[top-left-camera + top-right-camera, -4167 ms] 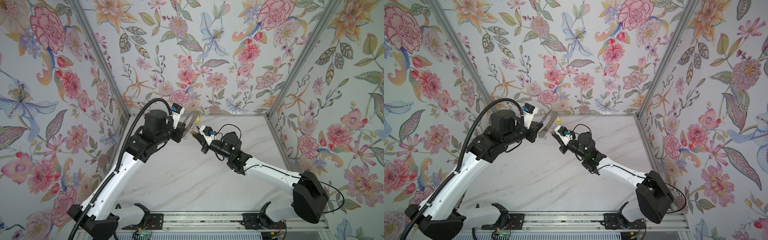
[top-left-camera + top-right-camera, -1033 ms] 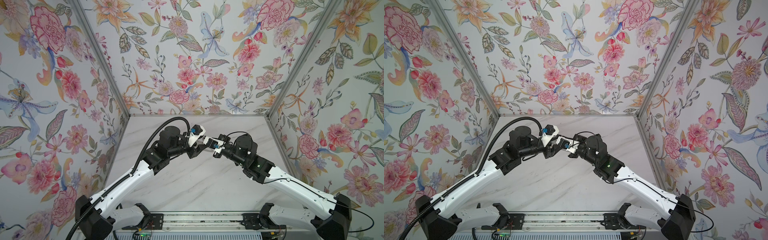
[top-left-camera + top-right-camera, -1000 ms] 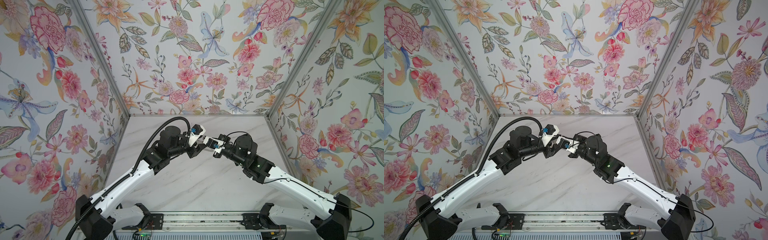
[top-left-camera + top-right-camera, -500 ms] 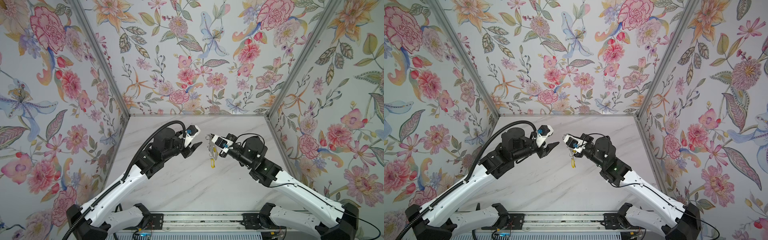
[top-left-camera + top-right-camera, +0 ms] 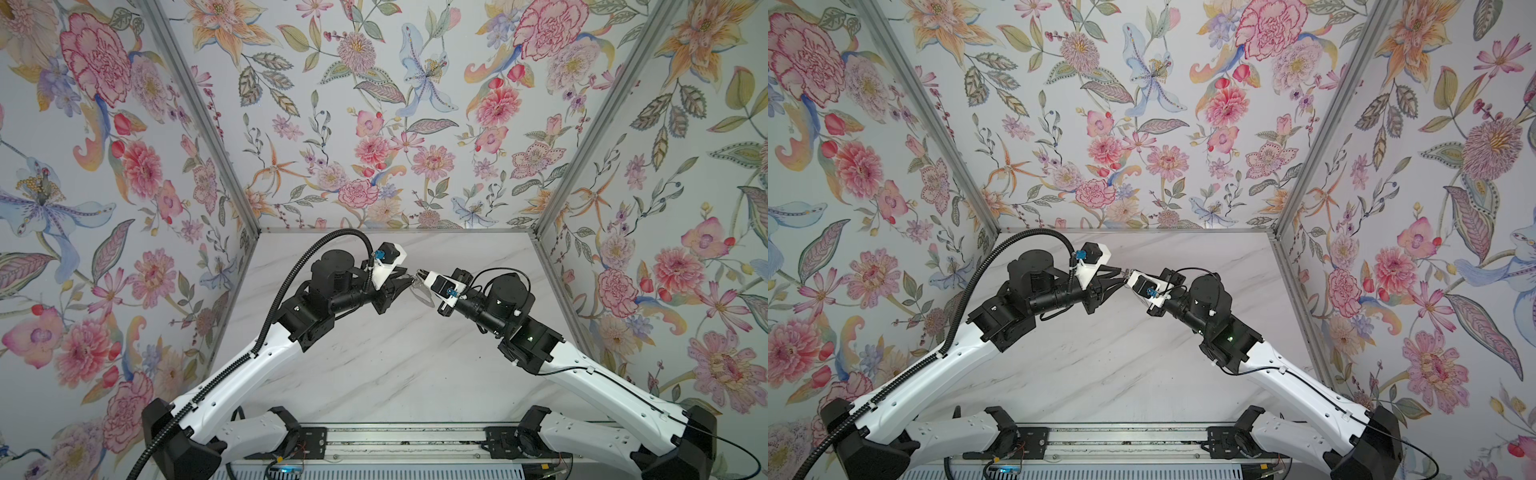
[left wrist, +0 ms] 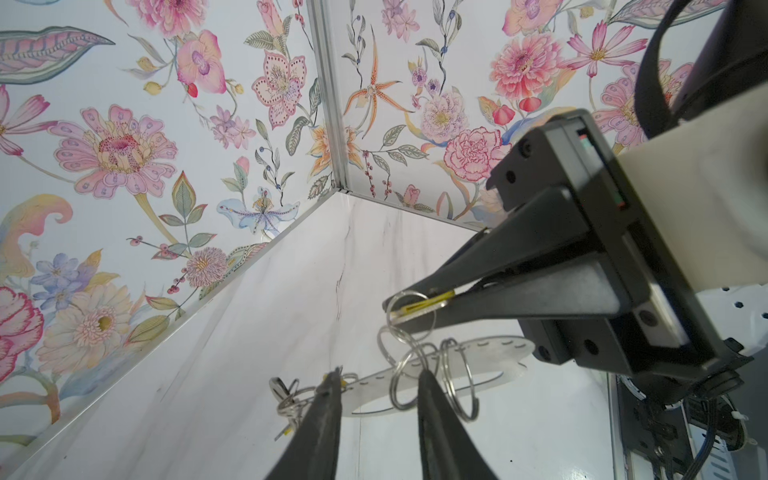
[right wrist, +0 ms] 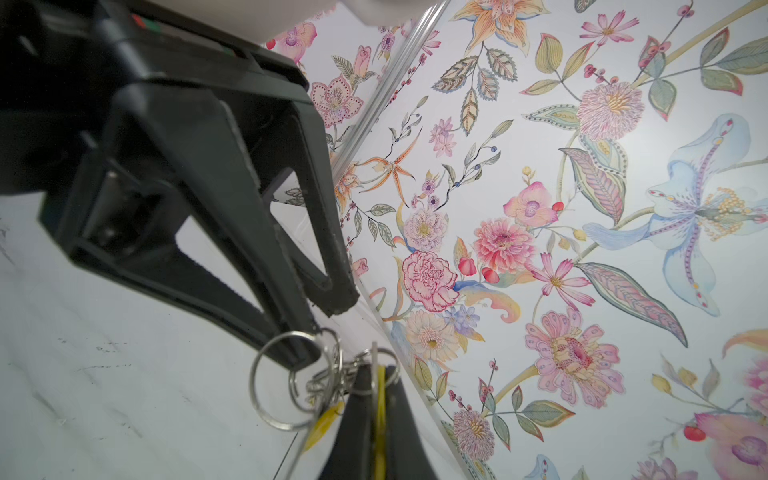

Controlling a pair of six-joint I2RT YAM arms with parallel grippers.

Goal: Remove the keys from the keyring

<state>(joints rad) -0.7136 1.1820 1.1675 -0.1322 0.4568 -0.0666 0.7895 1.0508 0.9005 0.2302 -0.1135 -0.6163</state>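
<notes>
Both arms meet in mid-air over the marble table [image 5: 374,374]. My right gripper [image 7: 376,370] is shut on a key's yellow tag [image 7: 379,415]; in the left wrist view that tag [image 6: 430,305] shows edge-on between its fingers. From it hang several wire split rings [image 6: 457,382] and the keyring [image 6: 490,357], a flat pale ring that also shows in a top view [image 5: 424,294]. More keys [image 6: 286,399] bunch at the keyring's other end. My left gripper [image 6: 378,374] is open, its fingers [image 6: 324,415] at the wire rings with a gap between them.
Flowered walls close in the table on three sides, and a metal corner post [image 6: 332,104] stands behind the grippers. A rail with both arm bases [image 5: 395,440] runs along the front edge. A black cable loops over the left arm [image 5: 332,241].
Half a second ago the grippers were apart, with the bunch hanging from the right one. Now they are tip to tip, the left jaws narrower and at the wire rings.
</notes>
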